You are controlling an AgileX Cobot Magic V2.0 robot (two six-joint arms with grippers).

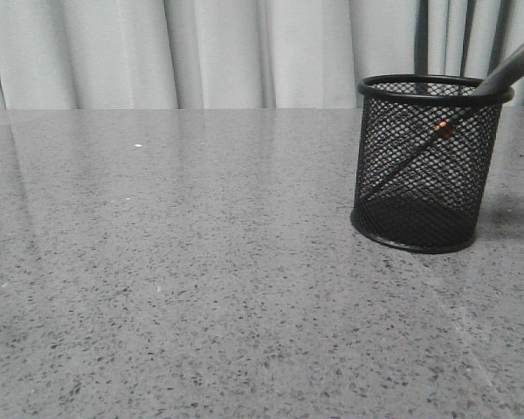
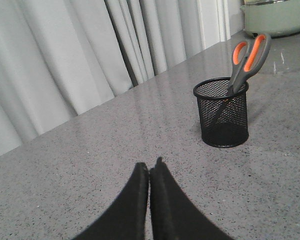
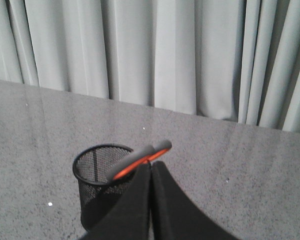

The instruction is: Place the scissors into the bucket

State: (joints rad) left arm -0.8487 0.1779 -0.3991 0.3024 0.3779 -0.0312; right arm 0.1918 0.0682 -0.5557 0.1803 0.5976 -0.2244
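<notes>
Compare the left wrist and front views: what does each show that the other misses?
Only the left wrist view shows the scissors' orange-lined handle loops, a pale green pot behind, and the left fingers closed together. Only the front view shows the orange pivot dot through the mesh. Both show the bucket upright on the grey table, the scissors leaning inside against its rim, curtain behind.

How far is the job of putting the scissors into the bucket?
It looks finished. The scissors stand blades-down inside the mesh bucket, handles leaning over its rim; the front view shows the blade and orange pivot through the mesh. Nothing is in hand: the left pincer is shut on nothing, away from the bucket. The right pincer is also shut, near the handles, not visibly gripping them. Nothing seems left.
</notes>
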